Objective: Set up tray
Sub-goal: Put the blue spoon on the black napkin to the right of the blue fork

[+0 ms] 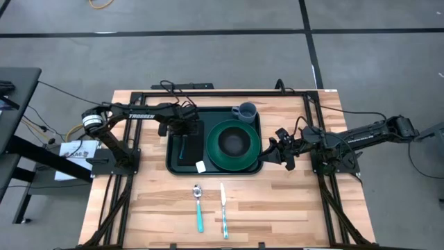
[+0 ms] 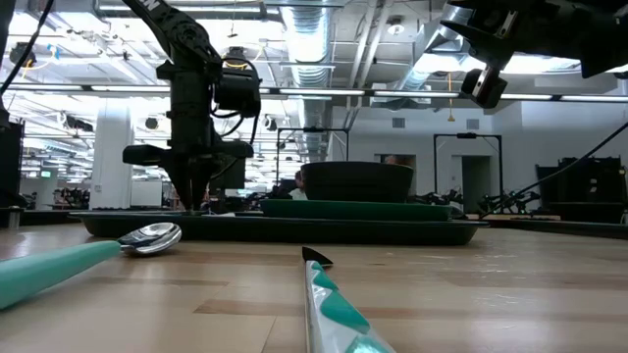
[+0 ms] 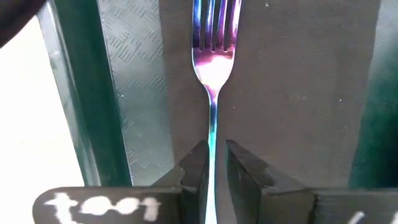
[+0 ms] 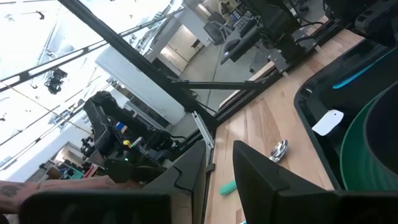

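The dark green tray [image 1: 215,171] lies mid-table. A black napkin [image 3: 286,93] covers its left part, and a fork [image 3: 212,62] with a teal handle [image 1: 182,150] lies flat on the napkin. My left gripper [image 1: 182,132] stands over the fork, pointing down [image 2: 191,201], shut on it. A round green plate with a dark bowl [image 1: 234,142] fills the tray's right part, and a grey cup [image 1: 244,111] stands at its far right corner. My right gripper [image 1: 286,154] hovers just off the tray's right rim, slightly open [image 4: 219,168]. My left gripper pinches the fork's thin neck [image 3: 213,134], just behind the tines, between its two fingers [image 3: 198,163]. It comes from above, pointing down, fingers across the fork. The fork lies flat on the napkin, tines toward the far edge and handle toward the near edge.
A spoon [image 1: 198,205] and a knife [image 1: 223,208], both with teal handles, lie on the wood near the table's near edge, in front of the tray. A small white tag [image 1: 200,167] sits on the tray's near rim. Black frame rails run along both table sides.
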